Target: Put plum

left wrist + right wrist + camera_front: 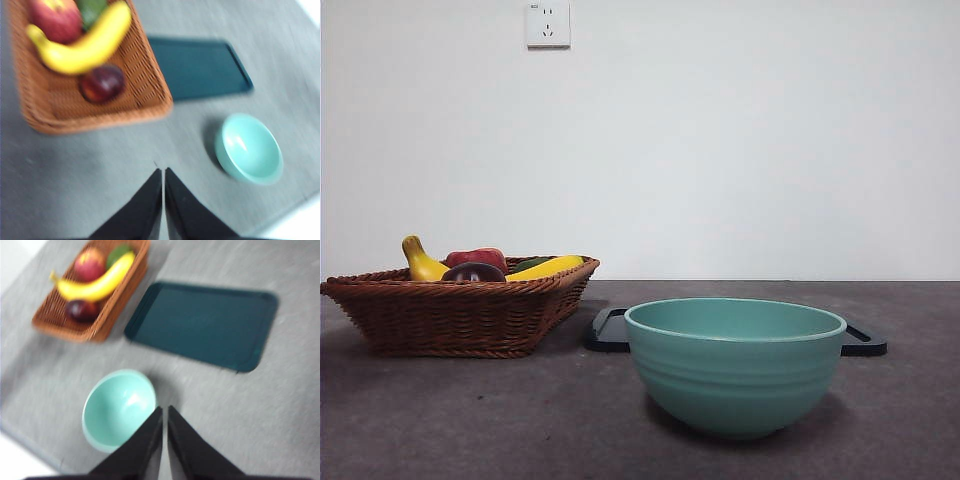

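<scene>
Plum (102, 83) lies untouched in the basket (150, 85) beside the banana (85, 45); both end effectors, left (163, 172) and right (164, 411), hang closed above the desk (470, 420), empty.

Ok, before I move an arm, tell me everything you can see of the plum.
The plum is small, round and dark maroon with a slight gloss, whole as far as the blurred views show. It lies in the wicker basket, on the woven floor near one end, right beside the banana; whether they touch is unclear. In the front view only its top shows above the rim. Neither the left gripper nor the right gripper is near it; both are shut.
</scene>
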